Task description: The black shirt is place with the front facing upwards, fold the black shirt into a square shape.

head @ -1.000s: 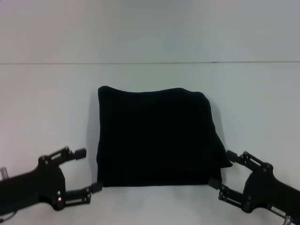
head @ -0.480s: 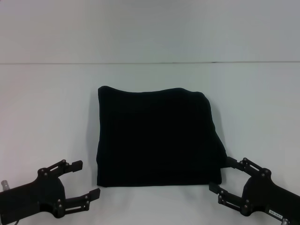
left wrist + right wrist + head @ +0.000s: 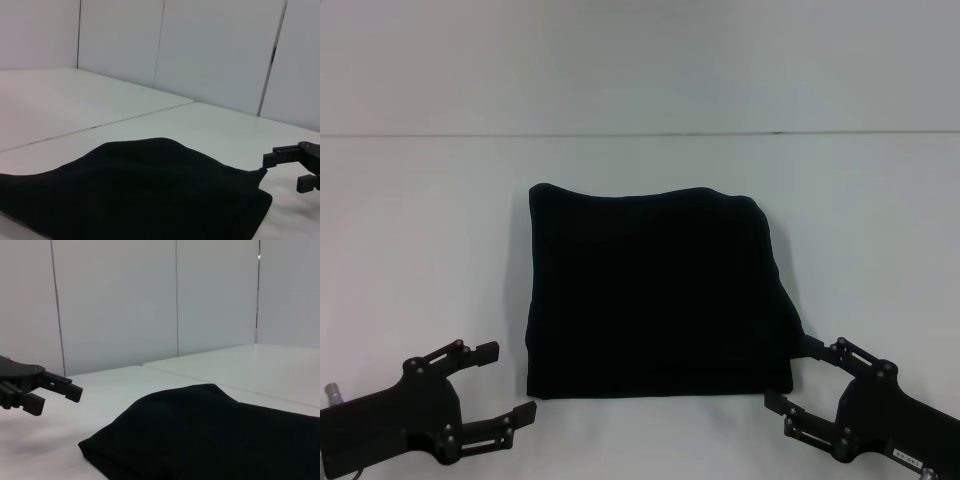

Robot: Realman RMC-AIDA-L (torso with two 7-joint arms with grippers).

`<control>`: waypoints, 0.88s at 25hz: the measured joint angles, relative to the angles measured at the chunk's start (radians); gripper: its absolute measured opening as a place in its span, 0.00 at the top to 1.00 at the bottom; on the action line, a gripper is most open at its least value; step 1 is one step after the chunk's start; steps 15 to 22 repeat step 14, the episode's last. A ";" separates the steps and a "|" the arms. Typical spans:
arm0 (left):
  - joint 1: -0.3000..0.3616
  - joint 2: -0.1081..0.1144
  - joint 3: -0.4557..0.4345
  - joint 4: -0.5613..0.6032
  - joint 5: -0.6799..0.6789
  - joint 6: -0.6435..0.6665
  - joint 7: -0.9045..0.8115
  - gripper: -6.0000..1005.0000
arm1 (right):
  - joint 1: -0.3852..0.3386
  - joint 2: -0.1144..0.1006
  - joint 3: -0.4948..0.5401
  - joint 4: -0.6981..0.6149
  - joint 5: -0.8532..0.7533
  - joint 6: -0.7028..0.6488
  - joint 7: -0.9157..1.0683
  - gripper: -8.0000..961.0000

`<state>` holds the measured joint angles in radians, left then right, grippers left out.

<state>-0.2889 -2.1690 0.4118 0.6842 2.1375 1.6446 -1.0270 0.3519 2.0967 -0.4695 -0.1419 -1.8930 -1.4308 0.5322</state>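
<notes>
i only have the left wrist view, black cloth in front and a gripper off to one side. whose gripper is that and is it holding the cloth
Observer: That is the right gripper. In the head view it sits open at the near right corner of the black shirt, holding nothing.
Operator: where's my left one
Observer: The left gripper is open too, just off the shirt's near left corner, over the white table.
Operator: is the fold done
Observer: From above the shirt is a compact, roughly square block; no sleeves or lettering show.
</notes>
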 joint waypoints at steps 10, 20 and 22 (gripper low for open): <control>-0.003 -0.001 0.001 0.000 -0.006 0.002 -0.002 0.09 | 0.003 0.000 0.000 0.001 0.001 -0.002 0.000 0.13; -0.003 -0.002 0.000 0.000 -0.005 0.001 -0.002 0.09 | 0.004 0.000 0.002 0.001 0.004 -0.005 0.000 0.13; -0.003 -0.002 0.000 0.000 -0.005 0.001 -0.002 0.09 | 0.004 0.000 0.002 0.001 0.004 -0.005 0.000 0.13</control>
